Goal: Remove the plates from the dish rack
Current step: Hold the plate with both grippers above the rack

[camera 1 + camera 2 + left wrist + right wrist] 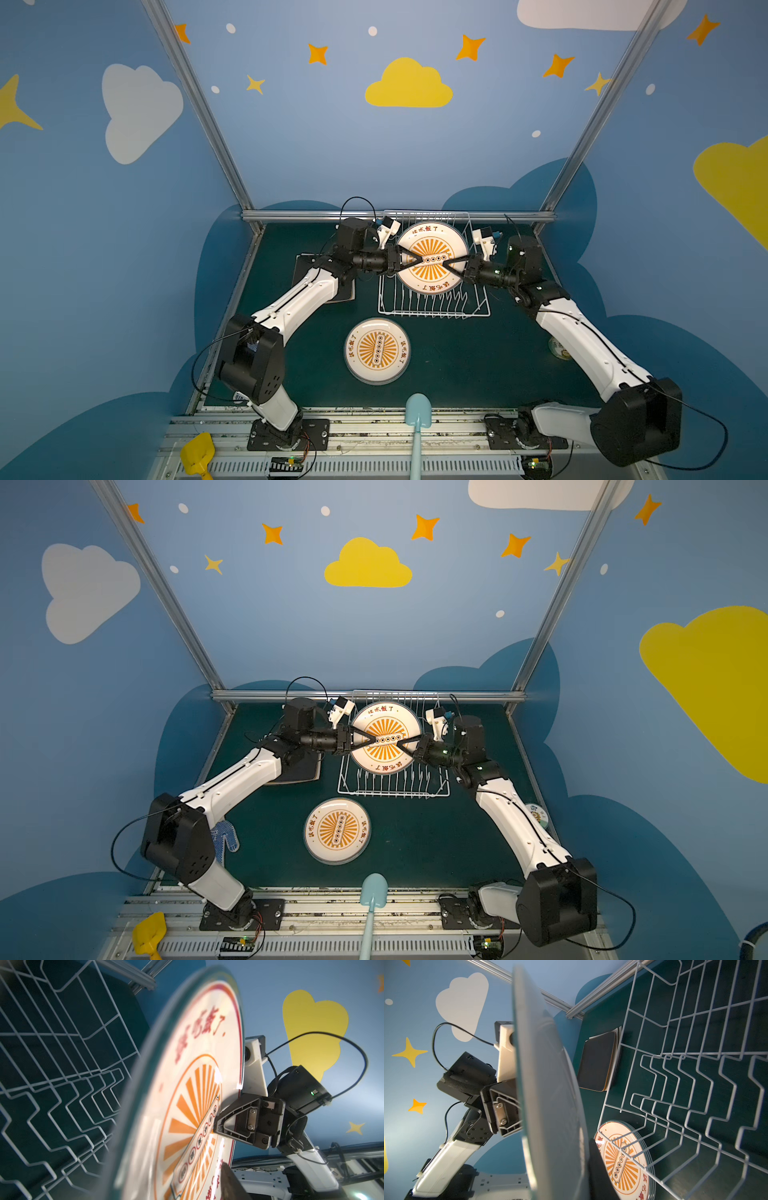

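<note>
Round white plate (432, 243) with an orange sunburst print, held on edge over the far half of the white wire dish rack (432, 307), printed face tilted up toward the top cameras. The right claw (445, 262) pinches the plate at its right rim: the left wrist view shows one finger (226, 1120) lying on the printed face with the rim passing between the pair. The left claw (420, 260) straddles the opposite rim, one finger laid across the face with its tip near the central band of the print. The pictures do not show whether this claw presses on the plate or merely brackets it. In both top views the two fingertips nearly meet at the plate's centre. A stack of round plates (377, 351) with the same print lies face up on the dark green bench (478, 365), in front of the rack and apart from it. A black square plate (598, 1064) tops a pile of cream square ones left of the rack, partly hidden under the left arm in the top views. A pale blue toy shovel (417, 409) lies at the bench's front edge.
</note>
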Controlling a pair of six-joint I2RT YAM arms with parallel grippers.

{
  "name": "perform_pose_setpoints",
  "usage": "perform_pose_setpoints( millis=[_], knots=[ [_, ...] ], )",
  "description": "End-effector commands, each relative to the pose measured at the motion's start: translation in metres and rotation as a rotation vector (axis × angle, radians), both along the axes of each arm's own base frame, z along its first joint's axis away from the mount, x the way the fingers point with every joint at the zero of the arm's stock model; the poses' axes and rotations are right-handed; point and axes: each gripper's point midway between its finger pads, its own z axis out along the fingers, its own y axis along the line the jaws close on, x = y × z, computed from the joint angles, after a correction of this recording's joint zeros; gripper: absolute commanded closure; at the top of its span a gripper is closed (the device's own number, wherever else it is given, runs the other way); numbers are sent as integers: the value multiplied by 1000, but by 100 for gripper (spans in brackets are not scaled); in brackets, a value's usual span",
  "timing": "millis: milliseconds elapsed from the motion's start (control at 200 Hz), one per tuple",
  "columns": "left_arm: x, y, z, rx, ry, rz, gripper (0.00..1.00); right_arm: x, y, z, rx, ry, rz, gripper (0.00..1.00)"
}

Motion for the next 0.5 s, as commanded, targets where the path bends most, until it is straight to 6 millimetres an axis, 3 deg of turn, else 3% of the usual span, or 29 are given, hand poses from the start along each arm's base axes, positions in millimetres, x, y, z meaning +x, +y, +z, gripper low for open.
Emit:
perform_pose_setpoints(
  millis=[0, 110, 215, 310, 496],
  knots=[
    [-7, -1, 15, -31, -44, -30, 59, 1, 6, 12, 31, -55, 29, 100],
    [-8, -1, 14, -33, -37, -31, 60, 2, 8, 12, 30, -56, 34, 97],
    [-9, 0, 15, -32, -43, -21, 70, 2, 8, 8, 31, -42, 33, 94],
    [-7, 1, 16, -36, -44, -8, 72, 3, 9, 6, 39, -33, 35, 92],
    [-3, 1, 15, -54, -32, 10, 93, 2, 11, 6, 36, -33, 44, 87]
  ],
)
